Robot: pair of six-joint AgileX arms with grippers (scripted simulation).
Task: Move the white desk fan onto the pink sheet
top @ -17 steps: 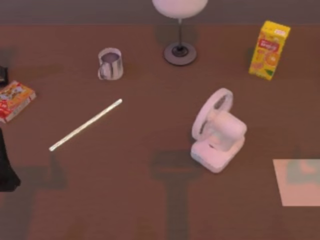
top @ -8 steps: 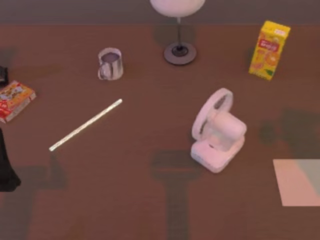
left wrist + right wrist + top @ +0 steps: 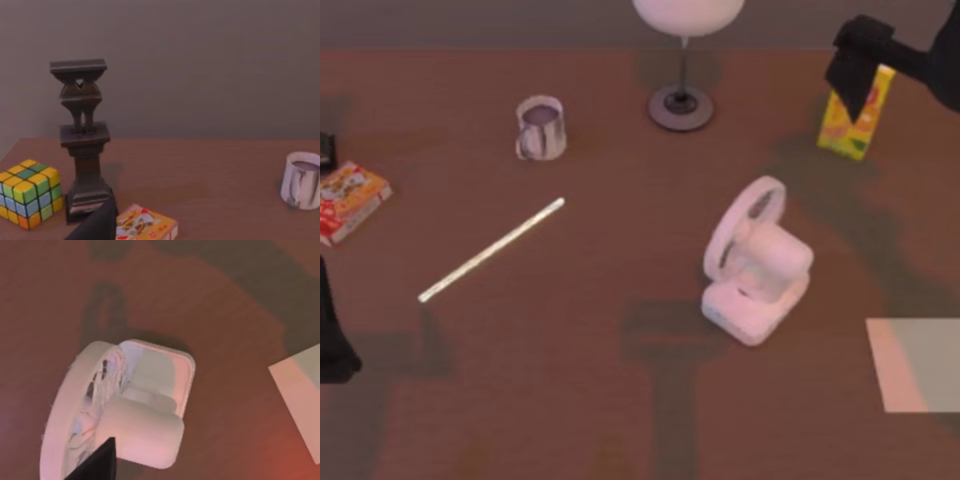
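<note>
Change: right gripper [image 3: 860,75] has newly swung in over the juice carton [image 3: 858,125], up-right of the white desk fan [image 3: 756,262]; finger state cannot be told. Approach judged begun. Fan untouched, left of the pink sheet [image 3: 890,365]. Lamp [image 3: 681,103] behind fan. Left arm parked.

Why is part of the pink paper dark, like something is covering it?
Top view: a shadow, likely from the right arm overhead, crosses the pink sheet, greying its right part. Right wrist view: the same grey patch on the sheet; nothing lies on it.
</note>
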